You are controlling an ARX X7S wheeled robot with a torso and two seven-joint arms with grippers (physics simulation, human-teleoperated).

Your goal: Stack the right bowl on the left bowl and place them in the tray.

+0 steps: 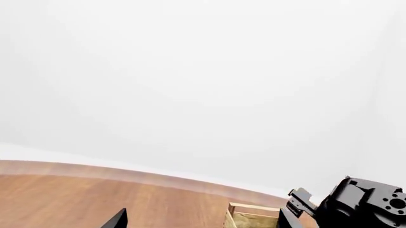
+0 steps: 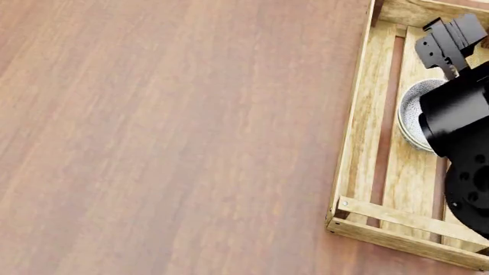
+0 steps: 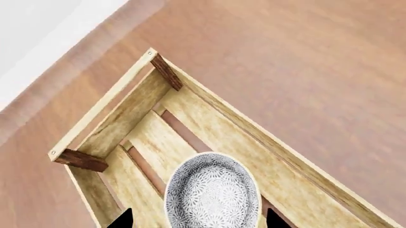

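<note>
A grey-and-white patterned bowl rests on the slats of the tray, the pale wooden crate. Seen from the head, that bowl is half hidden under my black right arm, and I cannot tell whether a second bowl lies beneath it. My right gripper hangs open above the bowl, one dark fingertip on each side and clear of the rim. Over the table, well away from the tray, my left gripper stands open and holds nothing.
The tray sits at the right of the brown wooden table. The table's far edge meets a white wall. My right arm's wrist stands far from the left gripper.
</note>
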